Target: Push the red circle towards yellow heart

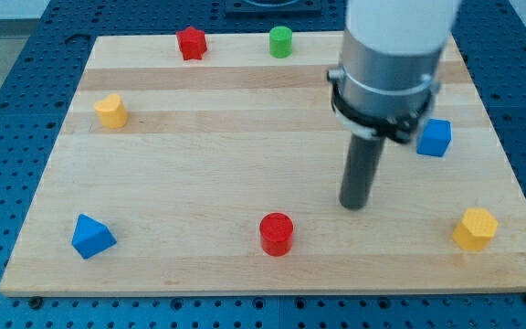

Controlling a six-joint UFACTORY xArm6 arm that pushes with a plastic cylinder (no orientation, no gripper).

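Observation:
The red circle (277, 233) stands near the view's bottom edge of the wooden board, about the middle. The yellow heart (110, 111) lies at the view's left, upper part of the board. My tip (354, 205) rests on the board to the right of the red circle and a little above it, apart from it by a clear gap. The arm's grey and white body hangs over the view's upper right.
A red star (191, 43) and a green cylinder (280, 42) sit along the top edge. A blue cube (434, 138) is at the right, partly behind the arm. A yellow hexagon (474, 228) is at bottom right, a blue triangle (91, 237) at bottom left.

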